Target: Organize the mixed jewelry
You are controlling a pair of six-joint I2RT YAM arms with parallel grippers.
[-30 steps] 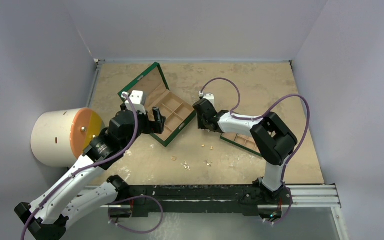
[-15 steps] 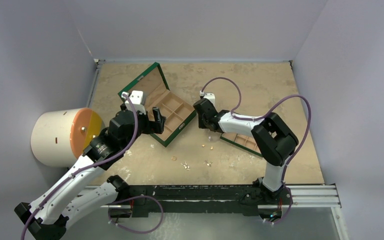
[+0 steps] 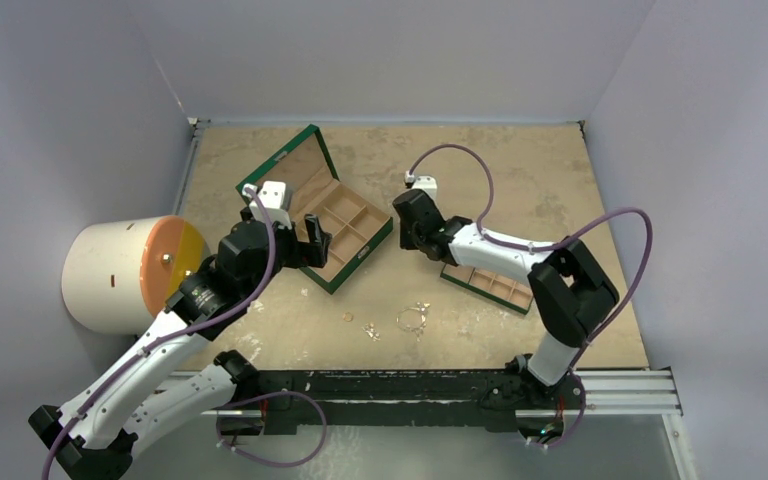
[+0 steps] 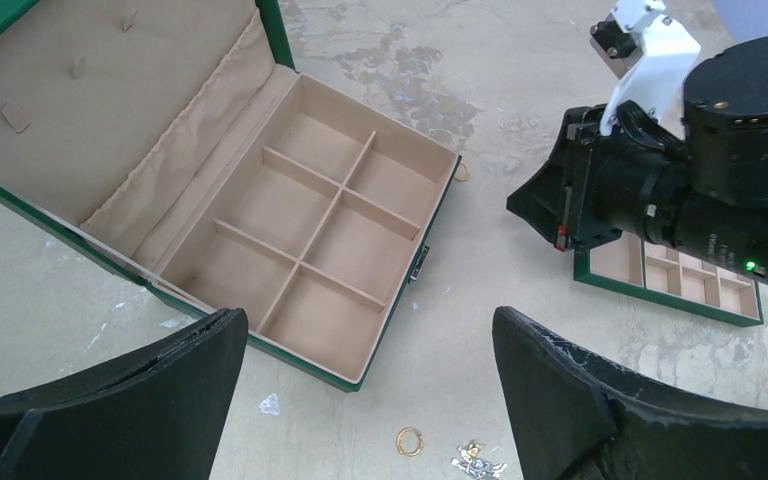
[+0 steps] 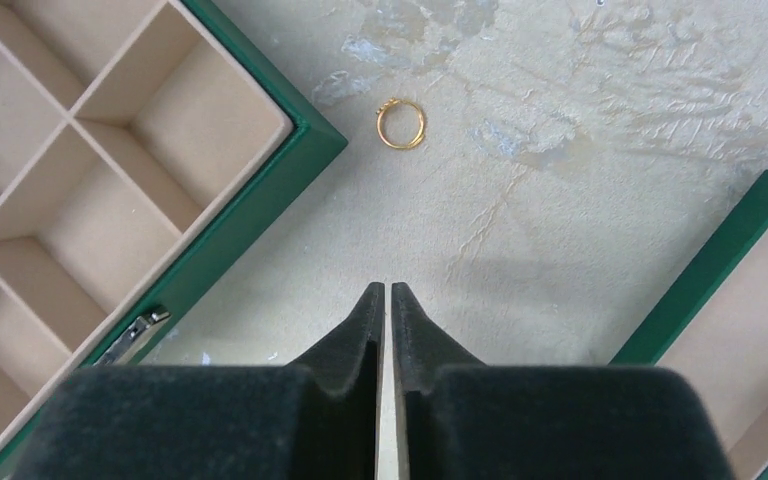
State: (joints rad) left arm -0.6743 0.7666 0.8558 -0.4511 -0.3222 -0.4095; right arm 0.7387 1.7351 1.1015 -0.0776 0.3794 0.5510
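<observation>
The mixed jewelry lies loose on the tabletop. A gold ring (image 5: 401, 125) sits beside the corner of the open green box (image 5: 260, 190). A second gold ring (image 4: 409, 440) and a glittery cluster (image 4: 477, 461) lie in front of the box. A thin hoop (image 3: 412, 318) rests near them. My right gripper (image 5: 387, 290) is shut with nothing visible between its fingers; it hovers over bare table between the box and the divided tray (image 5: 720, 255). My left gripper (image 4: 367, 320) stands wide open above the box's near corner, holding nothing.
The green box (image 3: 305, 150) has its lid propped open at the back left, and its compartments (image 4: 330, 215) look empty. The tan divided tray (image 3: 490, 283) lies under the right arm. A white drum with an orange face (image 3: 130, 270) stands at the far left.
The right gripper has closed, and it shifted slightly up as its elbow swung right. A thin hoop now shows near the front, where small gold pieces lay before. The left arm is still.
</observation>
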